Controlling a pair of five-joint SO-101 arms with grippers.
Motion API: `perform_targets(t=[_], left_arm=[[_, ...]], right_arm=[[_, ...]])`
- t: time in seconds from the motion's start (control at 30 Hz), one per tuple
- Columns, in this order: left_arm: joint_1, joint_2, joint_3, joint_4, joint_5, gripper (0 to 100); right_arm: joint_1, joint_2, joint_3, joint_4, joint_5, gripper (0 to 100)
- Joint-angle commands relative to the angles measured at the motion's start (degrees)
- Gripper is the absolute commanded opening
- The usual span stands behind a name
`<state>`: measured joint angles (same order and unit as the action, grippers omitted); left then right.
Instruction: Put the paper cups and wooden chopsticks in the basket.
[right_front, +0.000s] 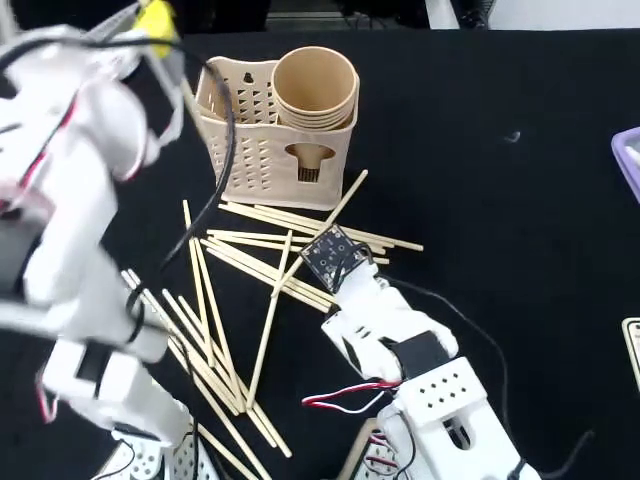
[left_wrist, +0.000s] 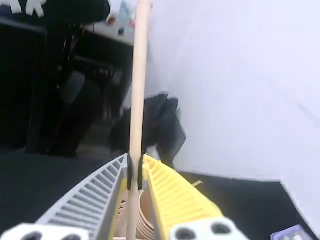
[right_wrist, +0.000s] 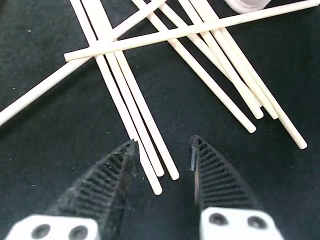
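A beige slotted basket (right_front: 255, 160) stands at the back of the black table with stacked paper cups (right_front: 315, 85) inside it. Many wooden chopsticks (right_front: 265, 270) lie scattered in front of it. My left gripper (left_wrist: 134, 172) is raised high near the basket and is shut on one upright chopstick (left_wrist: 137, 90); the cups (left_wrist: 145, 220) show below its fingers. In the high view its yellow finger (right_front: 158, 18) is at the top left. My right gripper (right_wrist: 162, 150) hangs open low over the pile, with the ends of a few chopsticks (right_wrist: 145, 145) lying between its fingers.
A purple container (right_front: 628, 160) sits at the table's right edge, and a pale object (right_front: 632, 345) lies below it. The right arm's body (right_front: 420, 380) and its cables occupy the near middle. The left arm (right_front: 70, 200) looms over the left side.
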<state>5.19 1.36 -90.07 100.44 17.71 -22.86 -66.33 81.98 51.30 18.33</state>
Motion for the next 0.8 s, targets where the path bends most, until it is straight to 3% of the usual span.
perform_targets(t=[0.0,0.17,0.27,0.47,0.77], left_arm=[[0.4,-8.6,11.6,0.4,0.6,3],[0.7,-20.2,30.1,-0.9,6.2,3],[0.3,-24.7,39.3,-7.4,6.8,3],[0.2,-28.6,64.0,-29.5,2.5,3],[0.8,-32.7,95.6,-68.1,2.5,3]], right_arm=[[-0.4,-1.3,-0.4,-1.0,0.5,17.2],[-0.4,-1.3,-0.4,-1.0,0.5,17.2],[-0.5,-1.3,-0.3,-1.0,0.5,17.2],[-0.5,-1.3,-0.3,-1.0,0.5,17.2],[-0.5,-1.3,-0.3,-1.0,0.5,17.2]])
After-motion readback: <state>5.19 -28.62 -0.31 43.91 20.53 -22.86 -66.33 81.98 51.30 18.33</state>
